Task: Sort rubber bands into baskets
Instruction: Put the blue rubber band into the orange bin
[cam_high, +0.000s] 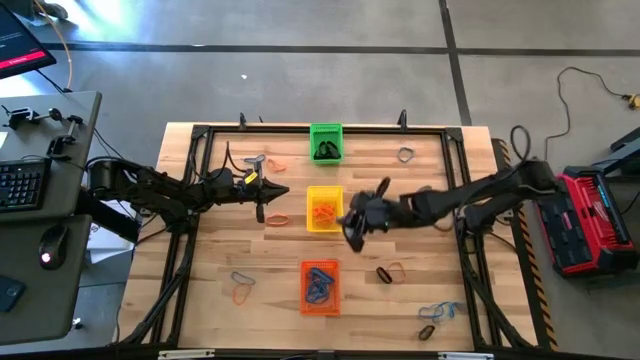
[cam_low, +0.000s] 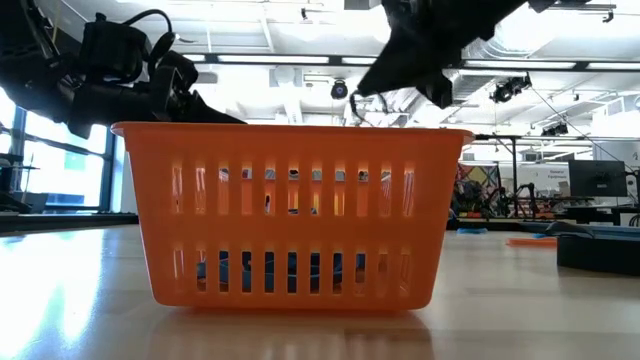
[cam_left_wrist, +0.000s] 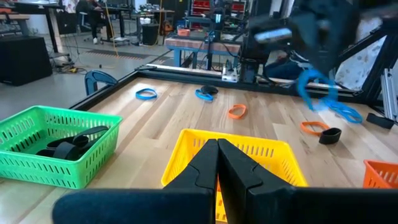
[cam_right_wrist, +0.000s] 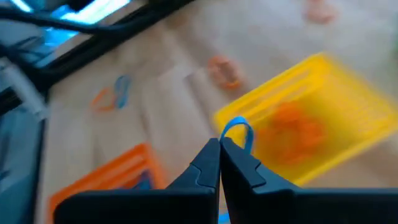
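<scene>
Wooden tabletop (cam_high: 400, 300), three plastic baskets in a row.
Right gripper (cam_right_wrist: 219, 144) is pinching a thin blue rubber band (cam_right_wrist: 238, 130) beside the yellow basket (cam_high: 324, 209), likely carrying it to the orange basket (cam_high: 320, 287) holding blue bands; left gripper (cam_left_wrist: 217, 149) is waiting clamped, empty.

No text, label, brand, number or sign can be read anywhere in these views, neither near either pincer nor in the room beyond.

Keyboard (cam_high: 22, 185), mouse (cam_high: 52, 244) on grey desk (cam_high: 60, 300); red case (cam_high: 590, 222) on floor.
</scene>
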